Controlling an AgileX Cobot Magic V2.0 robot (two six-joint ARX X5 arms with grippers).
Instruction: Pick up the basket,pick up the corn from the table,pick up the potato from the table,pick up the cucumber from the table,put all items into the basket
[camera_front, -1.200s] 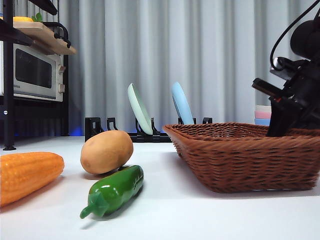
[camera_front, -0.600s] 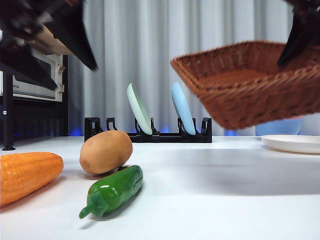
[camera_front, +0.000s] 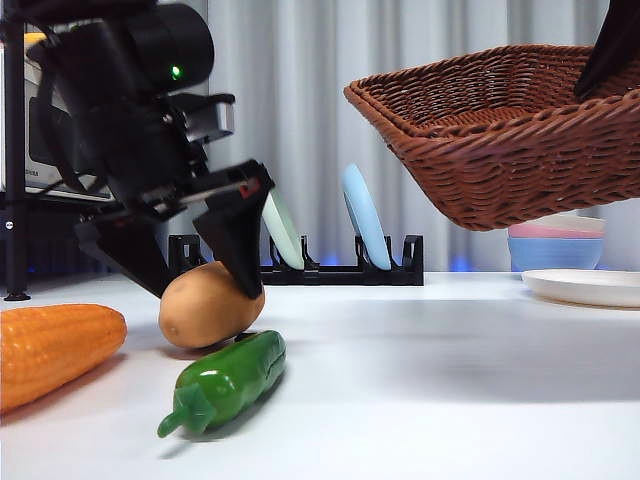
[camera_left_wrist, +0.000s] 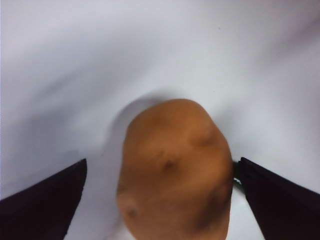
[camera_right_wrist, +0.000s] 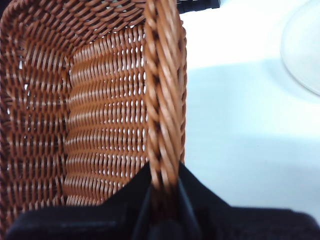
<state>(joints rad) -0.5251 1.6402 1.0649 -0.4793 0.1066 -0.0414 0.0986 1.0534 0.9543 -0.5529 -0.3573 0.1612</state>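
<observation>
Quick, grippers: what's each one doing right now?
Left gripper: open, straddling the potato on the table.
Right gripper: shut on the basket rim, basket lifted.

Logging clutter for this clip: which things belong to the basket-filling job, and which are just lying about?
Job:
basket, held in the air by right gripper
potato, between left gripper's open jaws
corn
cucumber

Lying about:
plate rack
stacked bowls
white plate
microwave

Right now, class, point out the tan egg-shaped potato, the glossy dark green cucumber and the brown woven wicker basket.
Tan egg-shaped potato (camera_front: 205, 308): front view, middle of its skin.
Glossy dark green cucumber (camera_front: 228, 378): front view, mid-body.
Brown woven wicker basket (camera_front: 500, 165): front view, outer side wall.
</observation>
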